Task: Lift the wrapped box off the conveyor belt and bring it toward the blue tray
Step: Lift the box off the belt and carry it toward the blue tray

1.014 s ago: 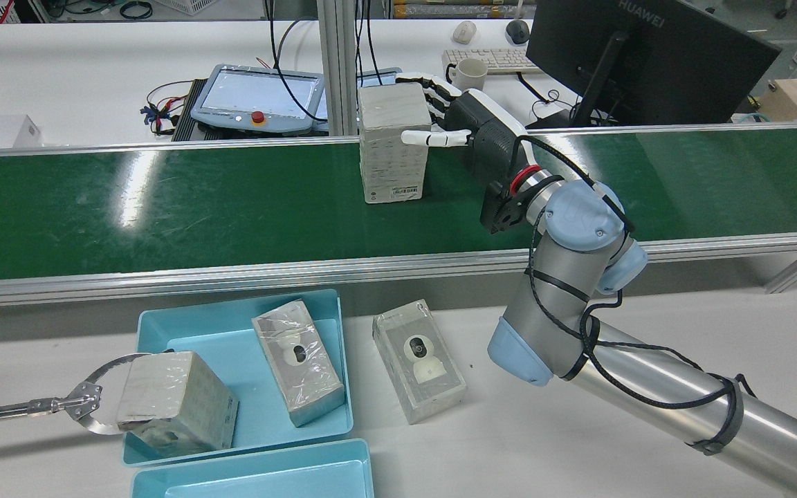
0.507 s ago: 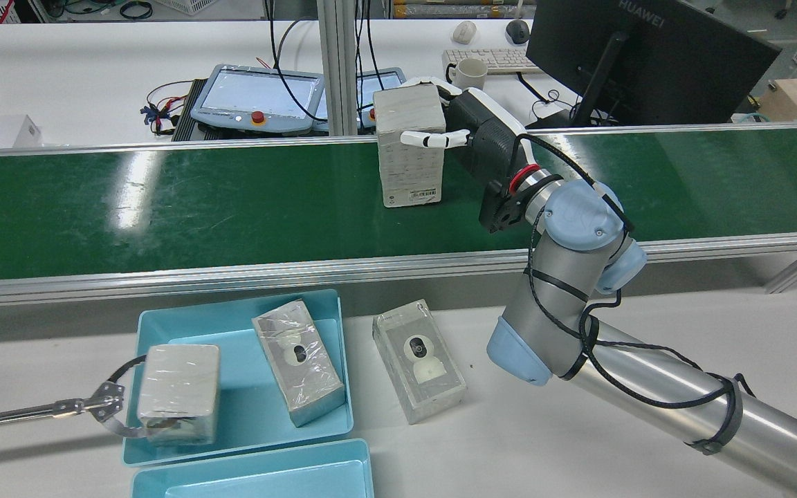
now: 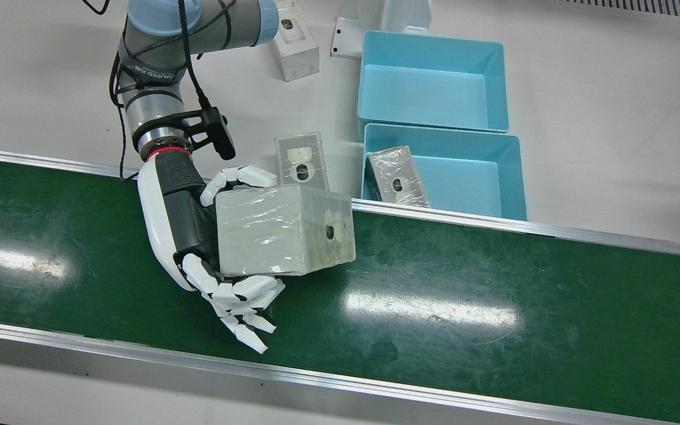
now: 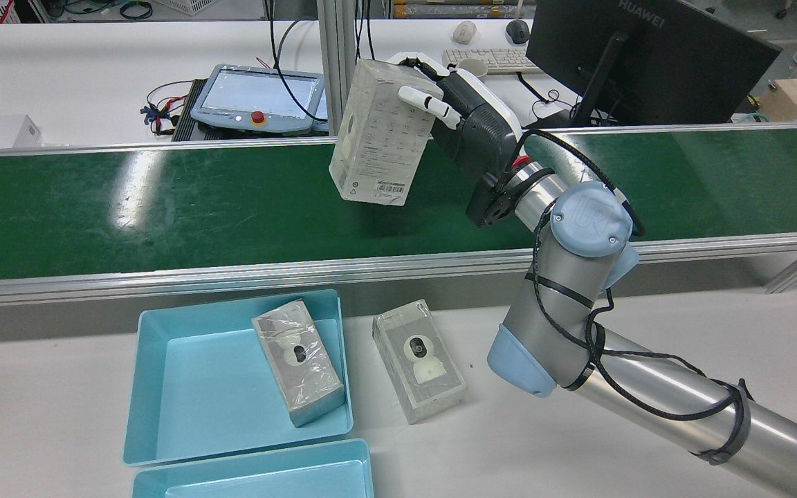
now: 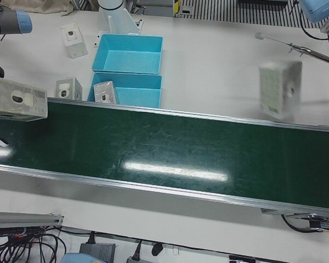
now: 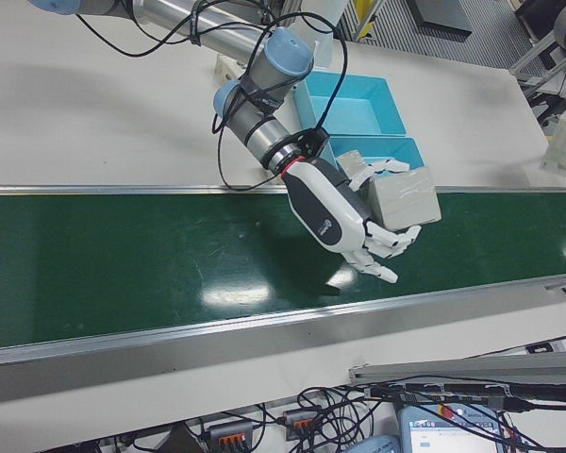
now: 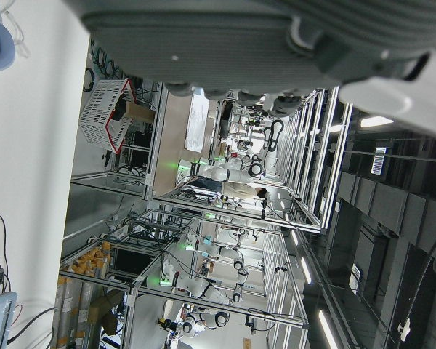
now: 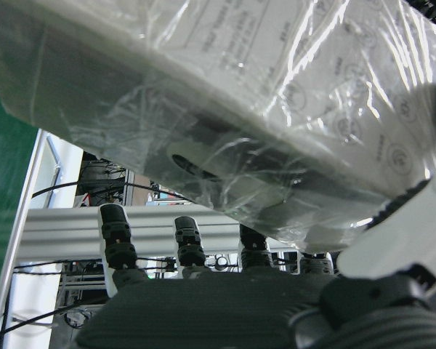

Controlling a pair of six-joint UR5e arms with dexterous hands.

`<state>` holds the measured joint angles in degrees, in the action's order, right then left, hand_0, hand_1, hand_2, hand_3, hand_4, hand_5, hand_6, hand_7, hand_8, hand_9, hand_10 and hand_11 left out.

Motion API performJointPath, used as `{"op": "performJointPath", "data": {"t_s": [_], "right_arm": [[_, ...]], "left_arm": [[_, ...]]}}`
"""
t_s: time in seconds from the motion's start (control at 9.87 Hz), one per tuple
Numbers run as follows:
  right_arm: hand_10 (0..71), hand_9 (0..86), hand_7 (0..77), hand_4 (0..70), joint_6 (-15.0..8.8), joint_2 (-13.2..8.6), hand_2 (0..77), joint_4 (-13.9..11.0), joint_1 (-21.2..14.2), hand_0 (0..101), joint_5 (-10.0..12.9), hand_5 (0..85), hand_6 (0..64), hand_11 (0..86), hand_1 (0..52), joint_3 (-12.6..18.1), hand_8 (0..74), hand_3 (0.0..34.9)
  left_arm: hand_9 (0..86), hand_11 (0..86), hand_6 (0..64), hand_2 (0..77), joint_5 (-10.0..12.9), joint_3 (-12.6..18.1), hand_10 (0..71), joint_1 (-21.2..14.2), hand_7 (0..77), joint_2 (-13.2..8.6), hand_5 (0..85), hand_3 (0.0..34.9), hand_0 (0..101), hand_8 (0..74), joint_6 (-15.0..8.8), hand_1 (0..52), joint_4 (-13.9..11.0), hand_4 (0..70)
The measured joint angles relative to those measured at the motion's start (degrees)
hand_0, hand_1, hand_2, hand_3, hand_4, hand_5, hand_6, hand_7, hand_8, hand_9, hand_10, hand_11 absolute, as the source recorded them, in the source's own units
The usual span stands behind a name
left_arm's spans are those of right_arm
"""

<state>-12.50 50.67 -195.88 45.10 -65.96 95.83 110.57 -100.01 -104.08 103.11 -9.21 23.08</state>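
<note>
My right hand (image 4: pixel 464 128) is shut on the wrapped box (image 4: pixel 381 131) and holds it tilted in the air above the green conveyor belt (image 4: pixel 163 200). The front view has the hand (image 3: pixel 180 230) gripping the box (image 3: pixel 284 230) from the side, fingers above and below it. In the right hand view the box (image 8: pixel 240 109) fills most of the picture. The blue tray (image 4: pixel 191 387) lies on the white table near the belt's edge, with another wrapped box (image 4: pixel 298 360) inside. Only the dark underside of my left hand (image 7: pixel 276 43) shows, facing the room.
A third wrapped box (image 4: pixel 419 360) lies on the table beside the tray. A second blue tray (image 3: pixel 434 82) adjoins the first. In the left-front view a metal rod tool (image 5: pixel 312 52) carries a blurred box (image 5: pixel 279 90) in the air. A teach pendant (image 4: pixel 260 97) and monitor stand behind the belt.
The right hand has lifted the wrapped box off the belt and tilted it. The metal loop tool has taken its box out of the blue tray and left the rear view.
</note>
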Motion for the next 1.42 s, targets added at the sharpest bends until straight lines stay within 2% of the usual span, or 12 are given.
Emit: {"op": "performJointPath", "data": {"t_s": [0.2, 0.41, 0.61, 0.71, 0.81, 0.91, 1.01, 1.11, 1.22, 1.32, 1.42], "right_arm": [[13.6, 16.4, 44.2, 16.4, -0.3, 0.0, 32.7, 0.6, -3.0, 40, 2.4, 42.5, 15.3, 19.1, 7.6, 3.8, 6.5, 29.8], [13.1, 16.4, 45.3, 16.4, -2.3, -0.1, 32.7, 0.6, -8.1, 40, 6.5, 42.5, 15.8, 19.1, 7.6, 8.3, 6.5, 29.8], [13.1, 18.0, 48.0, 16.4, -7.5, -0.5, 32.7, 0.9, -14.4, 39, 12.1, 42.5, 17.5, 19.1, 7.6, 13.2, 7.6, 29.8], [13.6, 19.6, 49.1, 16.4, -10.9, -1.2, 32.7, 1.6, -17.5, 40, 14.7, 43.1, 17.5, 19.1, 7.1, 14.8, 8.2, 27.3], [10.4, 19.6, 49.6, 16.9, -14.0, -2.1, 32.7, 2.1, -20.2, 43, 16.3, 43.1, 18.0, 19.6, 7.1, 15.7, 8.2, 25.9], [10.4, 19.6, 49.6, 16.9, -16.4, -2.7, 32.7, 2.4, -22.3, 43, 17.3, 43.1, 18.0, 19.6, 7.1, 15.9, 8.2, 25.9], [7.1, 7.1, 38.7, 20.2, -17.7, -3.1, 30.5, 2.4, -23.8, 45, 17.8, 40.9, 3.8, 12.0, 10.4, 15.9, 0.0, 28.7], [0.0, 1.6, 26.7, 20.2, -18.5, -3.3, 20.2, 2.3, -24.8, 44, 17.9, 40.9, 0.0, 1.6, 21.8, 15.9, 0.0, 29.3], [0.0, 1.6, 26.7, 24.0, -18.8, -3.4, 20.2, 2.2, -25.3, 44, 18.0, 32.2, 0.0, 1.6, 21.8, 15.9, 0.0, 29.3], [0.0, 1.6, 26.7, 24.0, -19.0, -3.4, 20.2, 2.1, -25.7, 44, 18.0, 32.2, 0.0, 1.6, 21.8, 16.1, 0.0, 29.3], [0.0, 1.6, 20.2, 22.9, -19.1, -3.4, 13.1, 2.1, -25.8, 47, 18.1, 15.8, 0.0, 1.1, 13.1, 16.2, 0.0, 30.9]], "left_arm": [[0.0, 0.0, 0.0, 1.1, 0.0, 0.0, 0.0, 0.0, 0.5, 0.0, 0.5, 0.0, 0, 0.5, 0.0, 0.0, 0.0, 0.5], [0.5, 0.0, 0.0, 0.5, 0.0, 0.0, 0.5, 0.0, 0.5, 0.0, 0.5, 0.0, 0, 0.0, 0.0, 0.0, 0.0, 0.0], [0.0, 0.0, 0.0, 0.5, 0.0, 0.0, 0.5, 0.0, 0.5, 0.0, 0.5, 0.0, 0, 0.5, 0.0, 0.0, 0.0, 0.5], [0.0, 0.0, 0.0, 0.5, 0.0, 0.0, 0.5, 0.0, 0.5, 0.0, 0.5, 0.0, 0, 0.5, 0.0, 0.0, 0.0, 0.0], [0.0, 0.0, 0.0, 0.5, 0.0, 0.0, 0.5, 0.0, 0.5, 0.0, 0.5, 0.0, 0, 0.5, 0.0, 0.0, 0.0, 0.0], [0.0, 0.0, 0.5, 0.5, 0.0, 0.0, 0.0, 0.0, 0.5, 0.0, 0.5, 0.0, 0, 0.5, 0.0, 0.0, 0.0, 0.0], [0.0, 0.0, 0.5, 0.5, 0.0, 0.0, 0.0, 0.0, 0.5, 0.0, 0.5, 0.0, 0, 0.5, 0.0, 0.0, 0.0, 0.0], [0.0, 0.0, 0.0, 1.1, 0.0, 0.0, 0.0, 0.0, 0.5, 0.0, 0.5, 0.0, 0, 0.5, 0.0, 0.0, 0.0, 0.5], [0.5, 0.0, 0.0, 0.5, 0.0, 0.0, 0.5, 0.0, 0.5, 0.0, 0.5, 0.0, 0, 0.5, 0.0, 0.0, 0.0, 0.0], [0.0, 0.0, 0.5, 0.5, 0.0, 0.0, 0.5, 0.0, 0.5, 0.0, 0.5, 0.0, 0, 0.5, 0.0, 0.0, 0.0, 0.0], [0.5, 0.0, 0.0, 1.1, 0.0, 0.0, 0.5, 0.0, 0.5, 0.0, 0.5, 0.0, 0, 0.5, 0.0, 0.0, 0.0, 0.0]]}}
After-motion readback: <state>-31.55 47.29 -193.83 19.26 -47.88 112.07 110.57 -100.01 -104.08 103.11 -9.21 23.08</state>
